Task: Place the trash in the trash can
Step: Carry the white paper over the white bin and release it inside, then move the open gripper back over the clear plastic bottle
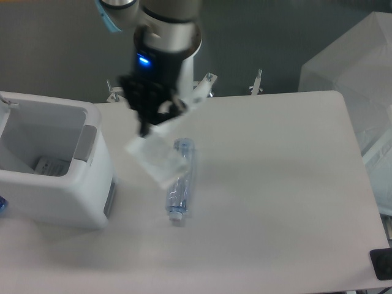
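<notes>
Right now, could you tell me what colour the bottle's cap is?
White, on the bluish clear bottle; cap shows in the fixed camera view.

The bag [157, 160] covers part of the bottle [180, 184].

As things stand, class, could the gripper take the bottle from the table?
Probably not yet. The gripper is shut on the plastic bag, which hangs over the upper end of the bottle; nothing else blocks the bottle.

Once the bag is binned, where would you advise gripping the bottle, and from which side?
Probably mid-body, from straight above. The bottle lies flat on the table, its long axis running near to far with the cap nearest the camera, so fingers closing across its slim width, left and right, should fit. The tool holds the bag.
</notes>
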Action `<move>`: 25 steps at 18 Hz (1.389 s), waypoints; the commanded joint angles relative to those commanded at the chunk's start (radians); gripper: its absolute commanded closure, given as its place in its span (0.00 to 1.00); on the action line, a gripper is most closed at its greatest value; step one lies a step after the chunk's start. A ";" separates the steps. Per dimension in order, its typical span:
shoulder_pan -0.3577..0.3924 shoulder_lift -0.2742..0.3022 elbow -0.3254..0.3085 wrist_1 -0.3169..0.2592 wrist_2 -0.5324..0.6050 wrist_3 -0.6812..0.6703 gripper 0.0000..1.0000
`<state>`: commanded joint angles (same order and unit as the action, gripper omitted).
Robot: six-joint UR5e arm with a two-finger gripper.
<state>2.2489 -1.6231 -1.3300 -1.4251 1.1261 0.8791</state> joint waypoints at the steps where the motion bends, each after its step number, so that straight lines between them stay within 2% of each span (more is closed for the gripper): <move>1: -0.002 0.003 0.006 0.017 -0.020 -0.009 1.00; 5: -0.012 -0.008 0.035 0.109 -0.169 -0.077 1.00; 8: -0.057 -0.027 0.035 0.167 -0.210 -0.103 1.00; 14: -0.141 -0.061 0.017 0.173 -0.212 -0.100 0.96; 15: -0.152 -0.070 0.018 0.179 -0.212 -0.097 0.92; 17: -0.160 -0.081 0.009 0.233 -0.210 -0.097 0.80; 19: -0.167 -0.081 -0.005 0.267 -0.210 -0.092 0.72; 21: -0.170 -0.081 -0.012 0.268 -0.207 -0.088 0.62; 25: -0.169 -0.067 -0.018 0.269 -0.201 -0.089 0.52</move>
<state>2.0801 -1.6905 -1.3484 -1.1566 0.9250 0.7900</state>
